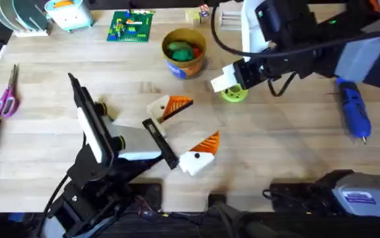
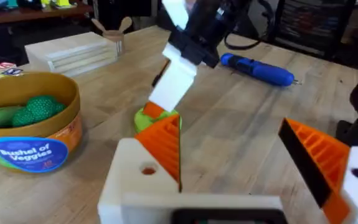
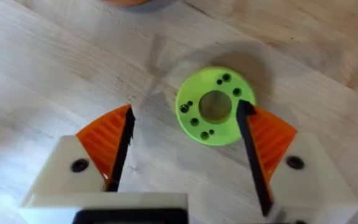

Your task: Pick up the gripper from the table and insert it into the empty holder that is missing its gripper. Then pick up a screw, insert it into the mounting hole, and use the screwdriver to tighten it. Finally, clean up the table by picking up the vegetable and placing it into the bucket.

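Overhead: your left gripper rests low mid-table, jaws spread wide, nothing between. Beyond it, your right gripper hovers over green disc, jaws open, empty. Bucket farther back, vegetables inside. Screwdriver lies far right on table.

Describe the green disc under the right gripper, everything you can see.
The green disc is a flat, bright lime plastic ring with a large centre hole and small dark holes in pairs around its face. It lies flat on the table, just right of the bucket. The open right gripper hovers above it, not gripping.
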You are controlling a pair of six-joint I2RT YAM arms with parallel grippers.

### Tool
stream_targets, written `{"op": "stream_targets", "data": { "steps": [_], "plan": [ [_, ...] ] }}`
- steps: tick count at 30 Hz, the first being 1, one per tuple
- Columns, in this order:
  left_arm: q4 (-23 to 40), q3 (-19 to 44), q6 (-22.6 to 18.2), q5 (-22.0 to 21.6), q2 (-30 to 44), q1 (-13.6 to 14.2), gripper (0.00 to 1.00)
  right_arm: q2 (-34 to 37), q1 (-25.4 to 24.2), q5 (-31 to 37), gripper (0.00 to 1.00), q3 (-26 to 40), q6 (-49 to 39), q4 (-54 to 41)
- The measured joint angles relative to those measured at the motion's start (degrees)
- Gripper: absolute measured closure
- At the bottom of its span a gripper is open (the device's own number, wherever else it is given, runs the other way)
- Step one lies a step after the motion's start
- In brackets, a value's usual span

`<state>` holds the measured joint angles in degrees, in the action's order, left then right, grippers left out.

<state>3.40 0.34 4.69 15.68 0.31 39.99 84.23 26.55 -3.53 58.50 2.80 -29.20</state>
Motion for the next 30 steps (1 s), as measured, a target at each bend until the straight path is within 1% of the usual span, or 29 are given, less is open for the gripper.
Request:
{"op": "stream_targets", "data": {
  "steps": [2,5,6,9,10,16,18,22,23,26,30],
  "plan": [
    [0.0,0.0,0.0,0.0,0.0,0.0,0.008,2.1,1.1,-0.2,0.037,-0.2,0.0,0.2],
    [0.0,0.0,0.0,0.0,0.0,0.0,0.009,4.6,2.0,-0.4,0.167,-0.5,-0.2,0.2],
    [0.0,0.0,0.0,0.0,0.0,0.0,0.008,5.2,2.1,-0.4,0.195,-0.6,-0.2,0.2],
    [0.0,0.0,0.0,0.0,0.0,0.0,0.008,6.5,2.1,-0.4,0.205,-0.6,-0.2,0.9],
    [0.0,0.0,0.0,0.0,0.0,0.0,0.008,6.7,2.1,-0.4,0.225,-0.7,-0.2,1.3],
    [0.0,0.0,0.0,0.0,0.0,0.0,0.009,8.1,2.1,-0.4,0.459,-0.7,-0.3,3.5],
    [0.0,0.0,0.0,0.0,0.0,0.0,0.008,8.5,2.2,0.4,0.482,-0.7,-0.2,3.5],
    [0.0,0.0,0.0,0.0,0.0,0.0,0.008,8.8,2.8,2.6,0.491,-0.7,-0.3,3.5],
    [0.0,0.0,0.0,0.0,0.0,0.0,0.009,8.8,3.0,3.0,0.506,-0.7,-0.3,3.6],
    [0.0,0.0,0.0,0.0,0.0,0.0,0.008,8.8,4.0,3.8,0.595,-0.7,-0.3,3.6],
    [0.0,0.0,0.0,0.0,0.0,0.0,0.008,8.8,5.2,4.3,0.609,-0.7,-0.3,3.5]
  ]
}}
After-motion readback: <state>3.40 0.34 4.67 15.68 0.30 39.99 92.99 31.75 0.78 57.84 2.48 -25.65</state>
